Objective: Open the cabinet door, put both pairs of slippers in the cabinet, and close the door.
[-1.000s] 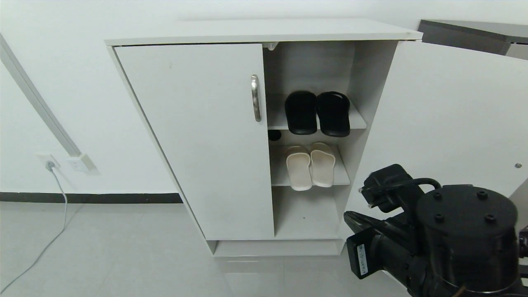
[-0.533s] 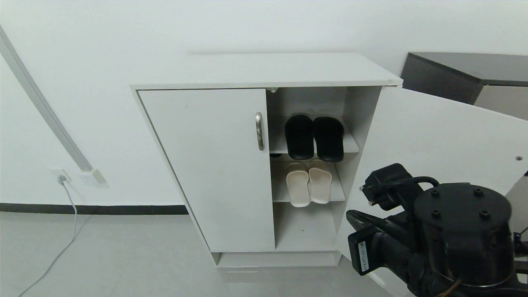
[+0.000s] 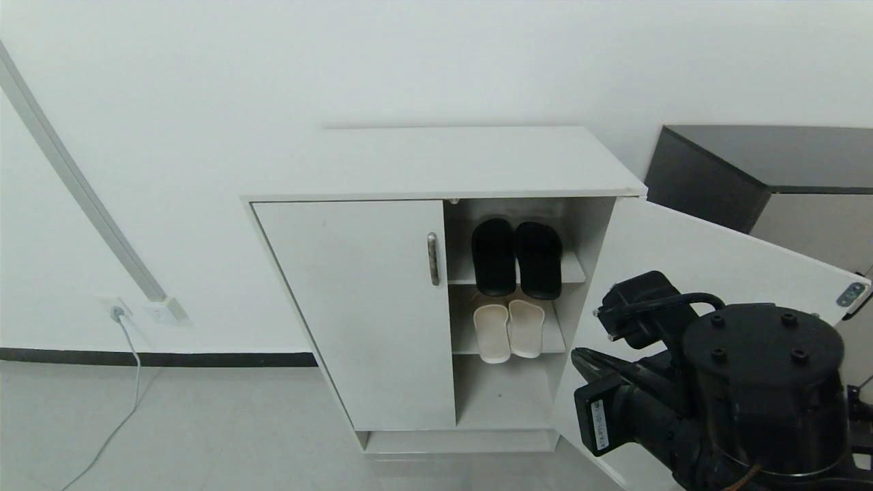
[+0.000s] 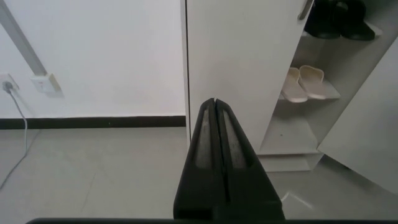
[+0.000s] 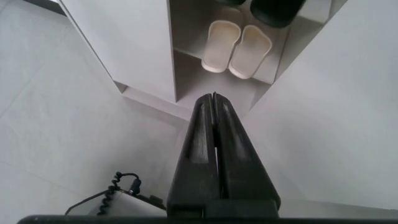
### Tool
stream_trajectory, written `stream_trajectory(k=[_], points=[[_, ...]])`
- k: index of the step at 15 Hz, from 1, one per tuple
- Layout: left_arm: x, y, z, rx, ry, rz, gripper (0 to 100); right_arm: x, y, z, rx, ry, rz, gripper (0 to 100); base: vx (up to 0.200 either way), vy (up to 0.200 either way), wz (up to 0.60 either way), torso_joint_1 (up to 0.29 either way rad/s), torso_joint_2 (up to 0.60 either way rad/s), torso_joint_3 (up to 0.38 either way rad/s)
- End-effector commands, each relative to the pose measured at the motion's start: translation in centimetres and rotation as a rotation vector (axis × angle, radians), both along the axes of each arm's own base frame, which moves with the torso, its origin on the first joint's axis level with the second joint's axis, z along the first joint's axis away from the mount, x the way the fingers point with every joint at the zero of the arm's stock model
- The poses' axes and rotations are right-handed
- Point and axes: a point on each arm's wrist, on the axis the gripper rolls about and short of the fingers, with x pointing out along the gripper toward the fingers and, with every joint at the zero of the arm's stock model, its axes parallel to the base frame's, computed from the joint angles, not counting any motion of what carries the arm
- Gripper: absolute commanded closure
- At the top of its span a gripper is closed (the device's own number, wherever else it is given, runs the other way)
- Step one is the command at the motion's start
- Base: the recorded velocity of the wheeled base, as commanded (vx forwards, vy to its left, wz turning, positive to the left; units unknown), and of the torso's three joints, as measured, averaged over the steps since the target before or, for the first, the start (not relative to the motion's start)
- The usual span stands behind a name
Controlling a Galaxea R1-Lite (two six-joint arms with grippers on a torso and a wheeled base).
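Note:
The white cabinet (image 3: 436, 160) stands against the wall, its left door (image 3: 361, 307) closed and its right door (image 3: 689, 273) swung wide open. On the upper shelf lies a black pair of slippers (image 3: 517, 258), and a cream pair of slippers (image 3: 509, 331) lies on the shelf below; the bottom compartment is bare. My right gripper (image 5: 214, 99) is shut and empty, hanging above the floor before the open side, near the open door (image 5: 336, 112) and the cream pair (image 5: 236, 53). My left gripper (image 4: 215, 103), also shut and empty, points at the closed door (image 4: 242, 56).
A dark piece of furniture (image 3: 743, 170) stands behind the open door at the right. A slanted wall conduit (image 3: 68, 177) ends at a socket (image 3: 119, 314) with a grey cable running down to the floor. Grey floor (image 3: 204, 436) lies open at the left.
The head camera has drawn back from the cabinet, which now looks smaller and lower in the picture. Slippers, doors and my right arm keep their places.

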Motion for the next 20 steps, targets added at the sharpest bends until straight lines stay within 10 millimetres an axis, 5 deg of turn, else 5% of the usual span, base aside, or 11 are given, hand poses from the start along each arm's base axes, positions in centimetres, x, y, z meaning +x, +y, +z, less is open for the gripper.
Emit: stream_trajectory(k=[1,15,20], points=[[0.01,0.00,0.00,0.000,0.002,0.000,100,0.01,0.04,-0.12,-0.003,0.003,0.000,100,0.000,0.000,0.00,0.173,-0.50,-0.315],[0.01,0.00,0.00,-0.002,0.002,0.002,100,-0.19,-0.29,-0.58,-0.016,0.011,0.001,100,0.000,0.000,0.00,0.230,-0.54,-0.319],[0.01,0.01,0.00,-0.002,0.002,0.003,100,-0.20,-0.30,-0.70,-0.020,0.014,0.001,100,0.000,0.000,0.00,0.042,-0.09,-0.047]])
